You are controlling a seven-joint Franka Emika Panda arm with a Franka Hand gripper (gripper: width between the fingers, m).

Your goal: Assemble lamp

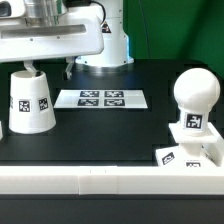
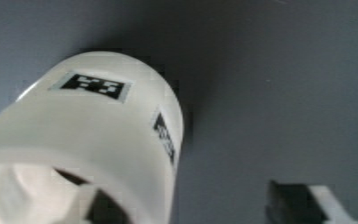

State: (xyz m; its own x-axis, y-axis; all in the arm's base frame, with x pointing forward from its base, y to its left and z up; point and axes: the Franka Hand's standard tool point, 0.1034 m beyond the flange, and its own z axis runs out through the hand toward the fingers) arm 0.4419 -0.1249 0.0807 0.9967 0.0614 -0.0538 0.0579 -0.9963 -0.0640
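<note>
In the exterior view, the shade [image 1: 31, 100] is standing on the dark desk [image 1: 110, 130] at the exterior view's left, its long axis vertical and its narrow end pointing up, directly under the jaws [image 1: 30, 66]. The bulb [image 1: 194, 96] is sitting upright on the square base [image 1: 192, 148] at the exterior view's right, round top up. The marker board [image 1: 100, 98] is lying flat between them, farther back.

In the wrist view, the shade [image 2: 108, 135] is filling the frame lengthwise, tags facing the camera. One dark finger [image 2: 322, 203] is showing beside it, apart from it; the jaws are half open.
</note>
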